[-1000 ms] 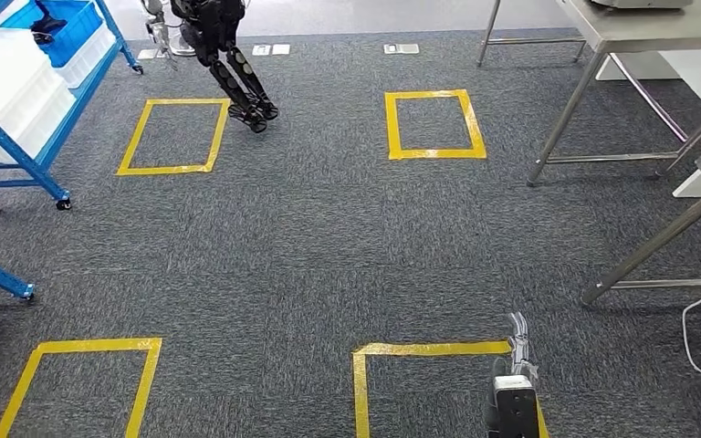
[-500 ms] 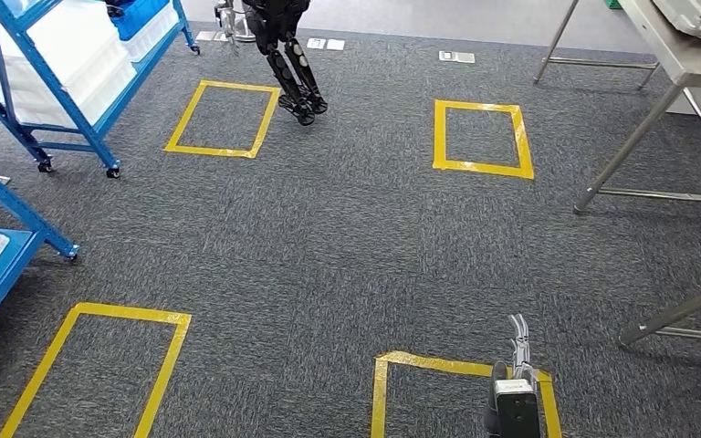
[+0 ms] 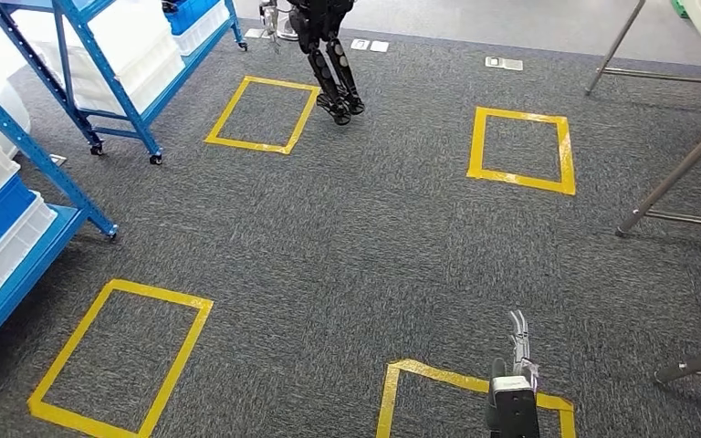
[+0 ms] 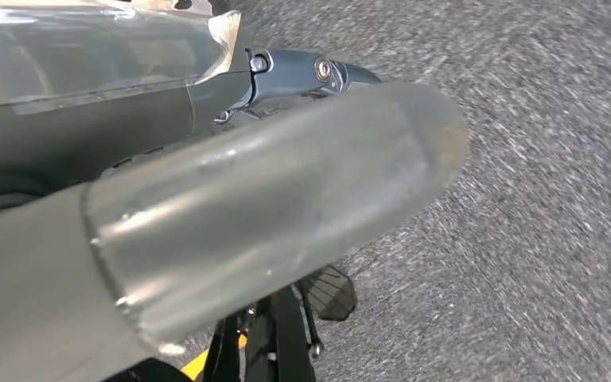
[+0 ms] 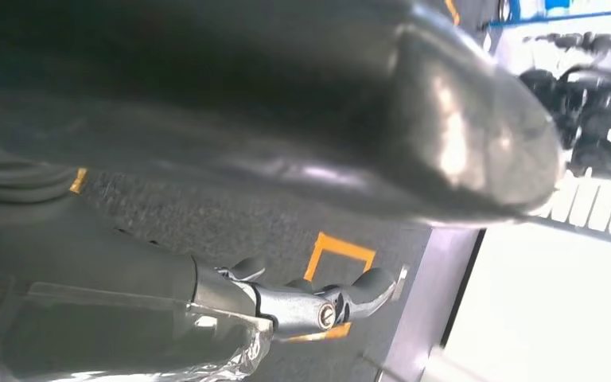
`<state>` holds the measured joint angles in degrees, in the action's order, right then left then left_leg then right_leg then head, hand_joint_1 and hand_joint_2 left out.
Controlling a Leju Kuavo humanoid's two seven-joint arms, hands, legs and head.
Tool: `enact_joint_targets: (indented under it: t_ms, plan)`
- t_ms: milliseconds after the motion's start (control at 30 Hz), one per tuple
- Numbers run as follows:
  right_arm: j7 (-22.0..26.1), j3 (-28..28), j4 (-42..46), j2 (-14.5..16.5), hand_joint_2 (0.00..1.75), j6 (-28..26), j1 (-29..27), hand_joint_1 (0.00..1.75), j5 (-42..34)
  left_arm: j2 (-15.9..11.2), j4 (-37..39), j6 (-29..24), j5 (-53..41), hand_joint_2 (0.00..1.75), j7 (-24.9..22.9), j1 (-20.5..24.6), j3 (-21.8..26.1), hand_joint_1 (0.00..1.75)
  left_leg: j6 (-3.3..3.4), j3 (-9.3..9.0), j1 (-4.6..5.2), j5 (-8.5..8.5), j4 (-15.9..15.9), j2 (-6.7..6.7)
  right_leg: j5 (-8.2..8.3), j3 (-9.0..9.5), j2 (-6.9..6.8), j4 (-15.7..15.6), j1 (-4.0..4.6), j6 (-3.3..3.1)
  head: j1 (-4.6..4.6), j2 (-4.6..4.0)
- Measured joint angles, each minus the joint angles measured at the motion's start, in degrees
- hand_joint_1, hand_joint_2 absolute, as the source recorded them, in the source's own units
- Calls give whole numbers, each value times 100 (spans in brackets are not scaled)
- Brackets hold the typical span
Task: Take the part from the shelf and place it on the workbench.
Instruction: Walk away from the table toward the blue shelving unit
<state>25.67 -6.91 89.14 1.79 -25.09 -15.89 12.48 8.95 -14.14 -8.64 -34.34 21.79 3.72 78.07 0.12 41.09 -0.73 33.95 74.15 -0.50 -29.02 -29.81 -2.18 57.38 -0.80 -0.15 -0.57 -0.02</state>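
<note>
**Turning toward the shelves, hands empty**

Head view: the right hand hangs low over the carpet, its fingers pointing forward and a little apart, holding nothing. Just under and beside it lies a yellow floor square. Well ahead and to its left stand the blue shelves with white bins and a blue bin; a nearer shelf sits far to the left of the hand. The part itself cannot be picked out; by my judgement it lies in one of those bins. Far ahead of the hand another robot stands by a floor square. Table legs rise well to the hand's right.

Against the earlier pictures the whole scene has slid rightward and the shelves have come further in: the camera has turned left, the things have not moved. The right hand sits at the same low spot.

Left wrist view: the left hand shows as a thick grey thumb and darker fingers over blurred carpet; whether its fingers are spread or pressed together I cannot tell, though nothing seems held.

Right wrist view: the right hand's thumb looms close, darker fingers curl loosely beyond, free of any load.

To do this step well, finish the turn squarely facing the shelf, stop on a floor square, and keep both arms low and clear of the shelf posts while walking.
</note>
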Motion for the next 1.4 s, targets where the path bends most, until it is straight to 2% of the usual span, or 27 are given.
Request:
enact_joint_targets:
  t_ms: [33, 67, 133, 167, 233, 300, 367, 433, 500, 533, 567, 633, 667, 733, 800, 867, 933, 1000, 1033, 1067, 1100, 1167, 1200, 1233, 1300, 1333, 1400]
  plan:
    - [-1, 0, -8, -1, 0, 6, 10, 0, 4, 1, 0, -1, 0, 0, -1, -3, 0, 0, 11, -11, 0, -72, -26, 11, -7, 3, -57, 0, 12, -9, 0, 0]
    - [-1, 0, -14, -2, 0, 9, 23, 0, 8, 1, 0, -2, 0, 0, -2, -5, 1, 0, 31, -144, 3, -235, -286, 33, -15, 11, -108, 0, 21, -18, 1, 0]
    - [-1, 0, -25, -5, 0, 7, 52, 0, 10, 1, -1, -5, -1, 0, -3, 2, 1, 0, 100, -576, 31, -583, -1097, 210, -34, 36, -195, -2, 45, -17, 3, 0]
    - [0, 0, -30, -10, 0, 2, 64, 0, 11, 1, -1, -7, -2, 0, -3, 9, 1, 0, 130, -731, 56, -676, -1394, 301, -45, 44, -229, -3, 59, -6, 7, 0]
    - [0, 0, -42, -22, 0, -18, 74, 0, 14, 1, -2, -9, -9, 0, -6, 22, 0, 0, 175, -812, 111, -697, -1581, 373, -58, 57, -302, -12, 69, 33, 7, 0]
    - [0, -1, -47, -30, 0, -46, 77, 0, 16, -3, -2, -11, -13, 0, -6, 19, 0, 0, 226, -824, 115, -740, -1651, 271, -70, 70, -361, -28, 74, 88, -8, 0]
    - [1, -2, -47, -42, 0, -64, 76, 0, 25, -4, -1, -14, -13, 0, -3, 17, 0, 0, 273, -885, 82, -809, -1769, 165, -188, -5, -188, 163, 67, 116, -8, 0]
    - [2, -2, -51, -56, 0, -75, 43, 0, 35, -1, -1, -16, -13, 0, 2, 26, 0, 0, 294, -913, 65, -845, -1824, 54, -481, -314, 75, 814, 36, 83, 12, 0]
    - [1, -2, -57, -69, 0, -86, -8, 0, 40, -1, 0, -16, -13, 0, 3, 27, 0, 0, 301, -907, 65, -849, -1819, -83, -694, -664, 160, 1481, 20, 85, 25, 0]
    - [1, -2, -58, -78, 0, -92, -23, 0, 42, 0, 0, -16, -13, 0, 3, 22, 0, 0, 299, -911, 64, -848, -1816, -153, -665, -709, 172, 1537, 9, 126, 25, 0]
    - [1, -2, -60, -86, 0, -101, -30, 0, 42, 3, 0, -16, -13, 0, 3, 18, 0, 0, 294, -918, 59, -846, -1809, -227, -548, -647, 188, 1373, -5, 186, 26, 0]
    - [1, -2, -60, -100, 0, -123, -28, 0, 45, 8, 0, -16, -13, 0, 7, 15, 0, 0, 258, -923, 51, -827, -1769, -363, -204, -310, 313, 602, -54, 304, 30, 0]
    - [2, -2, -61, -103, 0, -137, -27, 0, 49, 9, 0, -16, -15, 0, 9, 16, 0, 0, 225, -913, 56, -808, -1734, -422, -77, -177, 379, 281, -71, 314, 33, 0]
    - [4, -2, -63, -107, 0, -158, -29, 0, 57, 8, 0, -16, -20, 0, 14, 9, 1, 0, 158, -874, 67, -785, -1686, -506, 15, -76, 444, 31, -68, 253, 29, 0]
    - [6, -2, -64, -105, 0, -165, -27, 0, 63, 8, 0, -17, -24, 0, 16, -10, 1, 0, 109, -837, 41, -785, -1671, -555, 45, -54, 359, 26, -60, 160, 20, 0]
    - [7, -2, -63, -101, 0, -166, -26, 0, 67, 11, 0, -18, -28, 0, 16, -21, 0, 0, 63, -738, 20, -644, -1462, -396, 69, -37, 268, 6, -73, 82, 2, 0]
    - [9, -2, -63, -99, 0, -166, -41, 0, 71, 16, 0, -19, -30, 0, 17, -10, 0, 0, 17, -426, 14, -277, -803, -120, 65, -36, 155, -4, -52, 26, -24, 0]
    - [9, -2, -64, -101, 0, -167, -54, 0, 72, 16, 0, -18, -30, 0, 17, -6, 0, 0, -11, -72, 4, 2, -98, -9, 54, -46, 30, -2, -21, 0, -34, 0]
    - [9, -2, -64, -101, 0, -167, -55, 0, 72, 16, 0, -18, -30, 0, 17, -10, 0, 0, -10, -15, 3, -7, 6, 5, 48, -48, -28, -2, -10, -7, -36, 0]
    - [9, -2, -64, -101, 0, -167, -54, 0, 73, 16, 0, -18, -30, 0, 17, -14, 0, 0, 1, -79, 4, -122, -122, 21, 43, -44, -84, -2, -3, -13, -37, 0]
    - [9, -2, -64, -99, 0, -166, -52, 0, 74, 16, 0, -21, -29, 0, 17, -16, 1, 0, 26, -265, 9, -312, -469, 67, 38, -34, -136, -2, 3, -17, -37, 0]
    - [10, -3, -64, -99, 0, -166, -39, 0, 84, 12, 0, -28, -28, 0, 18, -5, 2, 0, 95, -703, 53, -616, -1288, 281, 19, -10, -229, -2, 29, -7, -33, 0]
    - [10, -4, -64, -99, 0, -166, -29, 0, 92, 10, 0, -33, -28, 0, 18, 6, 2, 0, 128, -832, 80, -679, -1537, 362, 9, -3, -267, -3, 38, 9, -34, 0]
    - [12, -6, -64, -99, 0, -166, -20, 0, 101, 9, 0, -37, -26, 0, 19, 15, 1, 0, 155, -872, 108, -682, -1634, 395, 1, 3, -307, -5, 44, 28, -33, 0]
    - [15, -13, -64, -93, 0, -166, 3, 0, 115, 9, 0, -43, -16, 0, 20, 17, 0, 0, 216, -880, 120, -709, -1680, 285, -7, 24, -379, -26, 46, 83, -37, 0]
    - [16, -16, -64, -92, 0, -166, 17, 0, 122, 9, 0, -45, -10, 0, 21, 12, 1, 0, 246, -913, 109, -743, -1738, 228, -31, 29, -340, -5, 46, 107, -32, 0]
    - [18, -19, -65, -95, 0, -165, 39, 0, 135, 13, 0, -46, -1, 0, 23, 17, 2, 0, 306, -983, 66, -823, -1853, 118, -210, -97, -96, 316, 48, 110, -19, 0]
